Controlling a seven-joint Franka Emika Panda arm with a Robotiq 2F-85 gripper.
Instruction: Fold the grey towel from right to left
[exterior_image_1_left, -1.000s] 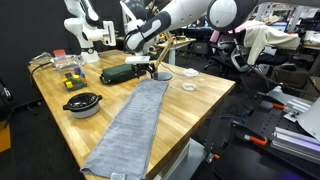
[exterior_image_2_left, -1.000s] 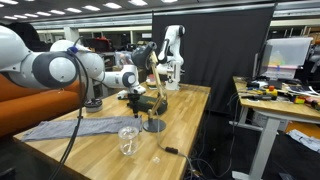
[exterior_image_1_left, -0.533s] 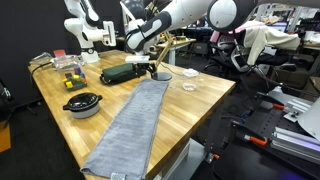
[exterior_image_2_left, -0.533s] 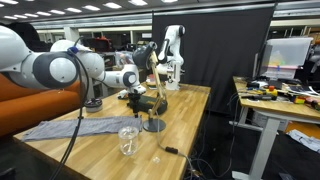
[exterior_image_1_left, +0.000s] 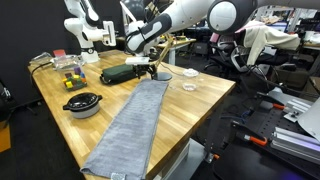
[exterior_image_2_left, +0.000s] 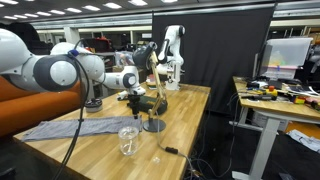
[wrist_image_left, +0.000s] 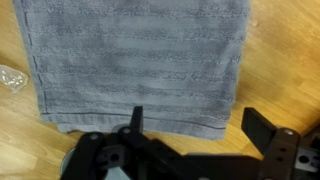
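Basically at the starting line, going by the frames. Just the one lengthwise fold in the grey towel (exterior_image_1_left: 135, 125) so far: spread flat as one long strip down the tabletop (exterior_image_1_left: 205, 100), from the near edge up toward the far end, with neither end doubled over in either exterior view (exterior_image_2_left: 60, 128).

Tool (exterior_image_1_left: 152, 72) parked right over the towel's far short end, prongs wide apart, clamped on nothing. Same story from the wrist view: towel (wrist_image_left: 140, 60) hem sitting just ahead of the spread tool (wrist_image_left: 195, 125), bare wood past the hem. Can't tell whether touching the cloth or just above.

So, done: lining up on that end, at most. Left, as a guess: pinch the hem, lift, carry across to the opposite end, lay down, let go. Pretty much the whole job.

Worth minding the black bowl (exterior_image_1_left: 82, 104) sitting near the towel's long side.
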